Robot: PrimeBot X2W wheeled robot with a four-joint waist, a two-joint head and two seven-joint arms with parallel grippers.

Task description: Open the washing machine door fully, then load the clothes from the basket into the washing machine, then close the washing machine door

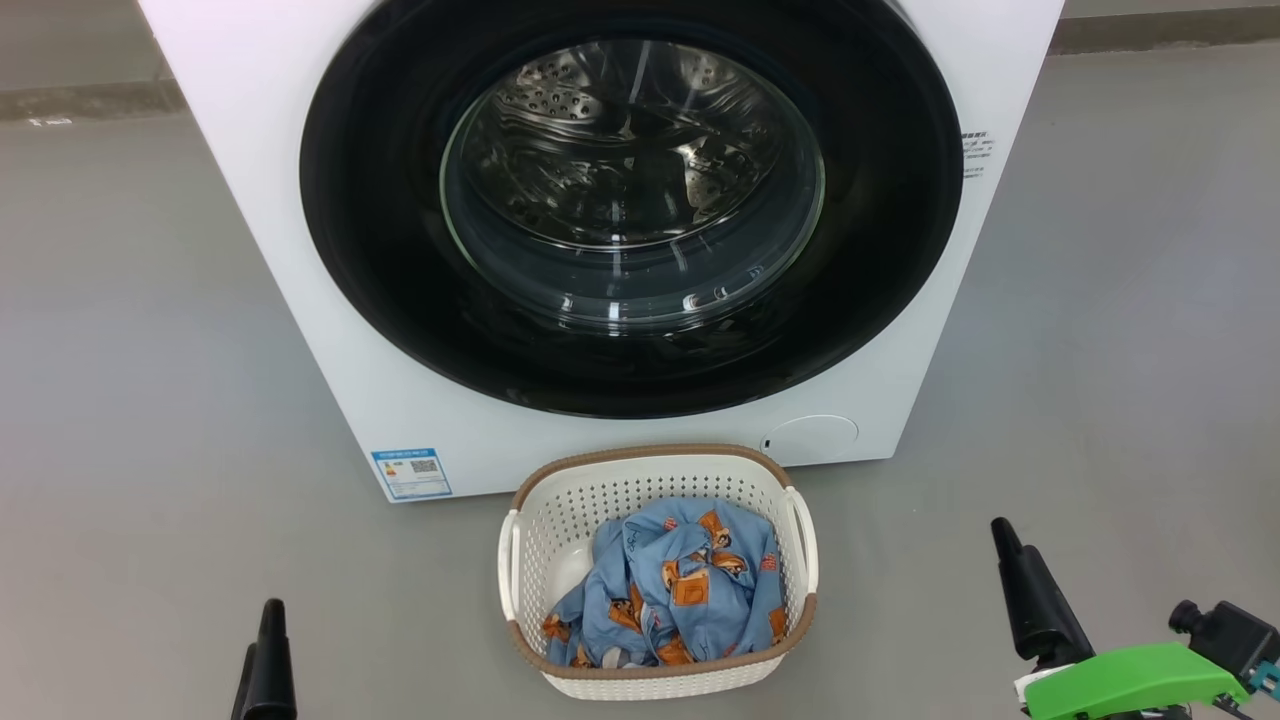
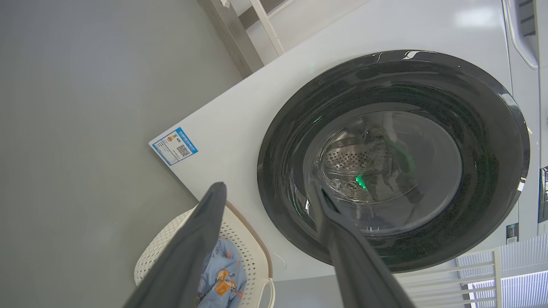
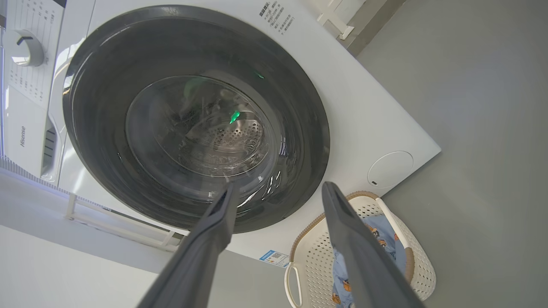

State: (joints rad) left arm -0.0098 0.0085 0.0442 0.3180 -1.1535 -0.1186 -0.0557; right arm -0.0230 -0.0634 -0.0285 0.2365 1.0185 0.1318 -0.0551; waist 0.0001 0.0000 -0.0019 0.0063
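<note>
left pincer (image 2: 269, 191): jaws stood wide apart with nothing between them; it hung low at the robot's left.
right pincer (image 3: 279, 188): also spread wide and empty; it hung low at the robot's right.
basket (image 1: 600, 500): sat on the floor (image 1: 150, 400) between the two pincers, just in front of the washer (image 1: 250, 150) and below the door (image 1: 630, 200).
clothes (image 1: 680, 590): lay crumpled inside the basket, none hanging over the rim.
washer: faced the robot squarely, with a blue sticker (image 1: 411, 472) low on one side and a round cap (image 1: 812, 438) low on the other.
door: was shut flush against the front; the drum (image 1: 600, 110) behind the glass looked empty.
step in hand: opening the door, apparently not yet begun, since neither pincer was near it.
handle and hinge: could not be told from these views, so the free edge needed finding first.
doing it well: hook one finger behind the free edge rather than pinch the glossy rim, which probably gave little grip; pull along the door's arc, not straight back; swing it fully aside so the opening was clear for loading.
risk: the basket sat close under the door, so a low-reaching arm could knock it. The door's lower edge seemed to clear the rim, though that was not certain.
</note>
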